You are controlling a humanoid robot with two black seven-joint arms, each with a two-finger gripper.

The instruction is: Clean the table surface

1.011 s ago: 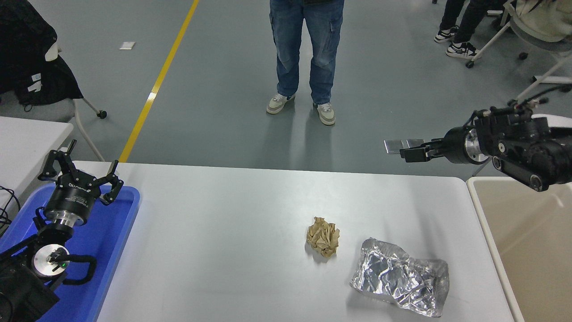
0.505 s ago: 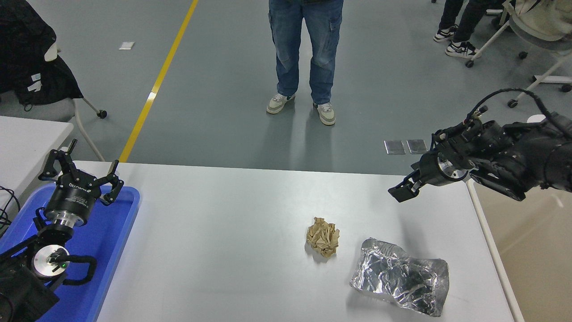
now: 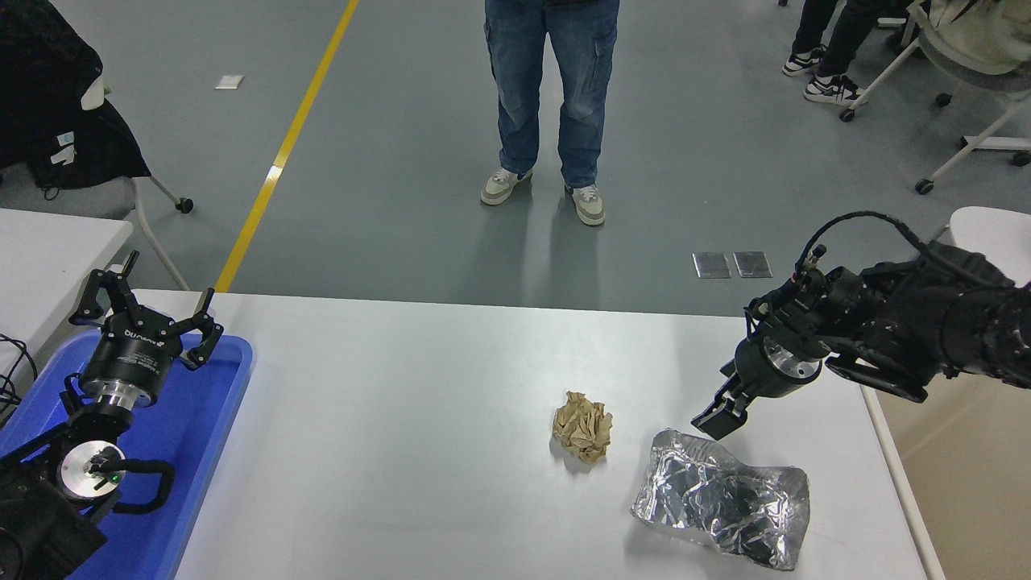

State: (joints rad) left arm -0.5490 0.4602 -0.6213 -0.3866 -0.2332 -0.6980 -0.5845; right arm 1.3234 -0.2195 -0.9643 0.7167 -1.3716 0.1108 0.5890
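The white table surface (image 3: 419,419) fills the lower part of the head view. On it lie a crumpled brown paper ball (image 3: 581,426) and, to its right, a crumpled sheet of silver foil (image 3: 721,498). My right gripper (image 3: 713,419) comes in from the right edge, tilted down, and hangs just above the foil's upper edge; I cannot tell whether it is open. My left gripper (image 3: 145,314) is parked open over the blue tray at the lower left.
A blue plastic tray (image 3: 205,419) sits at the table's left end. A beige bin (image 3: 958,483) stands off the right edge. A smaller white table (image 3: 48,250) is at the left. A person in jeans (image 3: 552,97) stands beyond the far edge.
My right arm has swung down and inward from above the far right corner to just over the foil. The left arm, paper ball and foil have not moved.
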